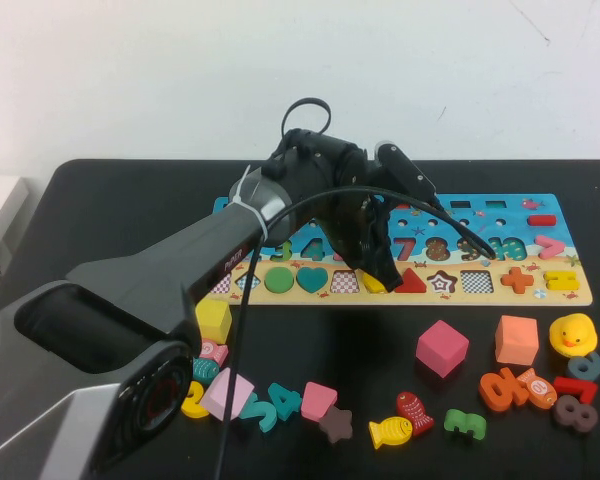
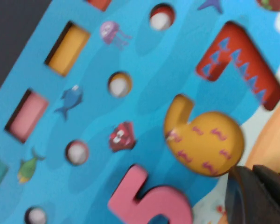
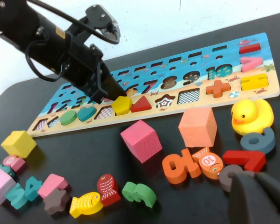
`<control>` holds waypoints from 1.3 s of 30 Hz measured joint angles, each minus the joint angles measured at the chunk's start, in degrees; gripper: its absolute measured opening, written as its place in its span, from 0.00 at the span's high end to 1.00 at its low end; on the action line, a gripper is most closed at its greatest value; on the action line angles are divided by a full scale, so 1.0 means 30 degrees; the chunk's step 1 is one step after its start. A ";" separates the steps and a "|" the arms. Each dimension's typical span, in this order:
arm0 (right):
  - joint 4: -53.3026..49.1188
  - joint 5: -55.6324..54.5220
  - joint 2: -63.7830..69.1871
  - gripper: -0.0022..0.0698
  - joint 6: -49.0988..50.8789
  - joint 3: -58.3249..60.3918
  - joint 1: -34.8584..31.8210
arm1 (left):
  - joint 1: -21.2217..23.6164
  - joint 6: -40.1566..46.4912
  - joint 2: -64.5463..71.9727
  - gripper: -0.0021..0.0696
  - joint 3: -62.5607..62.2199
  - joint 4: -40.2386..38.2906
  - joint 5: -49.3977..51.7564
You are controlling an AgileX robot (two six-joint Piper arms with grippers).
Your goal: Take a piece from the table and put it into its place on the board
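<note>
Left tool (image 1: pixel 380 272) at the yellow pentagon piece (image 1: pixel 373 283) in the near row of the board (image 1: pixel 570 292).

The left tool stands over the middle of the board, its tip touching the yellow pentagon piece. It is clenched. The piece lies in the shape row between a checkered slot and the red triangle (image 1: pixel 410 281), close to the board's near edge. It has no clear long axis. The board's long axis runs left to right. A bare strip of tabletop (image 1: pixel 380 330) lies between this edge and the loose pieces. There are two pink cubes, one yellow cube (image 1: pixel 213 320), one duck (image 1: pixel 572 334) and several fishes. The right tool (image 3: pixel 259 196) hangs well above the tabletop; I cannot tell its state.
</note>
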 joint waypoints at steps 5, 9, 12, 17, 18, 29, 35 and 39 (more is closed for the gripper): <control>0.0000 0.0000 0.0000 0.94 0.0000 0.0000 0.0000 | 0.0000 0.1336 0.0000 0.97 0.0000 -0.0790 -0.0153; 0.0000 0.0000 0.0000 0.94 -0.0032 0.0000 0.0000 | 0.0000 0.1832 0.0000 0.97 0.0000 -0.0999 -0.0159; 0.0000 0.0000 0.0000 0.94 -0.0032 0.0000 0.0000 | 0.0000 0.1875 0.0000 0.97 0.0000 -0.0685 -0.0159; 0.0000 0.0000 0.0000 0.94 -0.0032 0.0000 0.0000 | 0.0000 -0.0155 -0.0994 0.97 0.0000 0.1858 0.0040; 0.0000 0.0000 0.0000 0.94 -0.0032 0.0000 0.0000 | 0.0000 -0.0682 -0.1467 0.97 0.0000 0.2361 0.0222; 0.0464 -0.0223 0.0000 0.94 -0.0032 0.0000 0.0000 | -0.0375 -0.1257 -0.8299 0.97 0.4288 0.1418 -0.0091; 0.1707 0.0633 0.0000 0.94 -0.0074 0.0000 0.0000 | -0.1327 -0.2305 -1.2919 0.97 1.0761 0.1418 -0.3889; 0.2226 0.0363 0.0000 0.94 0.0012 0.0048 0.0000 | -0.1485 -0.3216 -1.6883 0.97 1.5851 0.1279 -0.6307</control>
